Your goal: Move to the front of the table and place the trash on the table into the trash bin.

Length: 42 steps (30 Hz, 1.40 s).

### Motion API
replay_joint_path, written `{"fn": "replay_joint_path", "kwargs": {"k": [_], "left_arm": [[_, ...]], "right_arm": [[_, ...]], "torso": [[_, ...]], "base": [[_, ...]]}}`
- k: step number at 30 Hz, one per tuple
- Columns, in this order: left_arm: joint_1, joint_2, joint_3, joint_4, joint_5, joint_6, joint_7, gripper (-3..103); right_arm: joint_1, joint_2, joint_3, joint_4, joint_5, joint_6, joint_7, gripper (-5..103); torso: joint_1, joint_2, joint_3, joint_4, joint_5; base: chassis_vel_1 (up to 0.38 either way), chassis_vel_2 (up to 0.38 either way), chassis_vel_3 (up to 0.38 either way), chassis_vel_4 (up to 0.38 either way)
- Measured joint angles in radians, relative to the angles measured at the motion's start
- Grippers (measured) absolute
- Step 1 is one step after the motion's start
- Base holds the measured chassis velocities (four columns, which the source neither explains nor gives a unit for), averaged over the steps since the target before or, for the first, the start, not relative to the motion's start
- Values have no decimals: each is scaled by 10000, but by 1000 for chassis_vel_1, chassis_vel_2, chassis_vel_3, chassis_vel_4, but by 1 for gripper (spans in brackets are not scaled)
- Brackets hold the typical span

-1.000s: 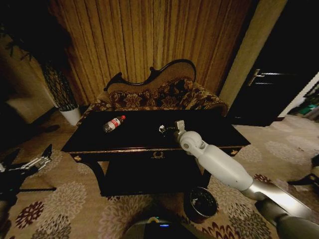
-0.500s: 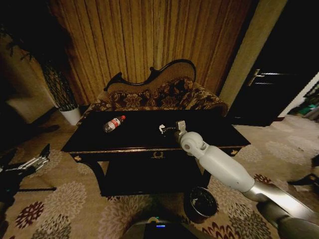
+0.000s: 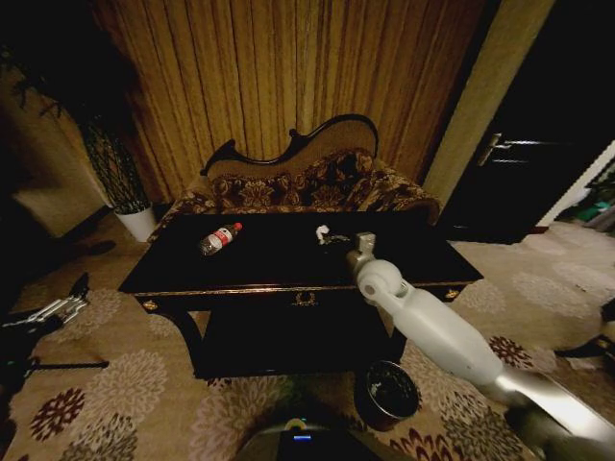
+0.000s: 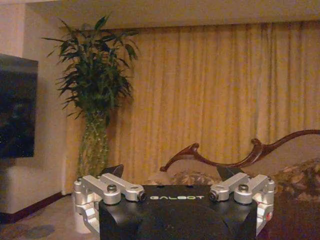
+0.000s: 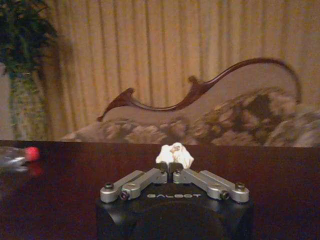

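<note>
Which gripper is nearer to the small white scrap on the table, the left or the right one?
The right. The right gripper is shut on the white scrap over the table. The left gripper hangs high off the table's left end, far from it.

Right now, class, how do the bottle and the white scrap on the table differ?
The bottle lies free toward the table's left; the white scrap is nearer the middle, pinched in the right tool. The bottle is clear and long; the scrap is white, small and crumpled.
</note>
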Motion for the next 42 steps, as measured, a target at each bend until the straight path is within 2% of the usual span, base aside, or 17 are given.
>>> {"fn": "replay_joint_path", "kwargs": {"k": [2, 3, 5, 7, 9, 16, 19, 22, 28, 35, 42], "left_arm": [[-76, 184, 128, 0, -47, -34, 50, 100], [-76, 184, 128, 0, -47, -34, 50, 100], [-86, 343, 207, 0, -45, -123, 136, 100], [-73, 402, 228, 0, -45, -150, 162, 100], [-27, 527, 256, 38, -56, -250, 232, 100], [-242, 858, 292, 338, -278, -392, 424, 100], [-237, 984, 192, 507, -357, -553, 860, 100], [-199, 1042, 117, 593, -471, -603, 1030, 100], [-126, 1056, 53, 705, -524, -458, 1074, 100], [-144, 1046, 118, 621, -675, -367, 1013, 100], [-268, 1091, 314, 710, -780, -321, 953, 100]], "right_arm": [[-1047, -372, 1204, 289, -414, 120, -273, 1], [-1047, -372, 1204, 289, -414, 120, -273, 1], [-1827, -603, 2010, 411, -733, 320, -327, 1], [-2234, -634, 2377, 461, -996, 448, -362, 1], [-2936, -465, 2900, 702, -1224, 529, -368, 1], [-3403, 215, 3372, 1016, -1703, 521, -121, 1], [-3602, 409, 3612, 1062, -1876, 518, -82, 1], [-3708, 467, 3835, 1066, -1968, 521, -229, 1], [-3953, 241, 4218, 1389, -1916, 358, -367, 1], [-4684, -146, 5437, 2300, -1428, 37, -361, 1], [-5430, -75, 6134, 2815, -1428, 35, -436, 1]], "torso": [[0, 1, -1, -3, -1], [0, 1, -1, -3, -1], [0, 0, -1, -3, -1], [0, 0, -1, 0, -2], [0, 0, -1, 0, 0], [0, 0, -1, 4, -3], [0, 0, 0, 2, -3], [0, 0, 0, 3, -2], [0, 0, 0, 3, -2], [0, 0, 0, 2, -2], [1, 0, 0, 2, -2]], "base": [[0, 0, 0, 0], [0, 0, 0, 0], [0, 0, 0, 0], [0, 0, 0, 0], [0, 0, 0, 0], [0, 0, 0, 0], [0, 0, 0, 0], [0, 0, 0, 0], [0, 0, 0, 0], [0, 0, 0, 0], [9, -9, -3, 14]]}}
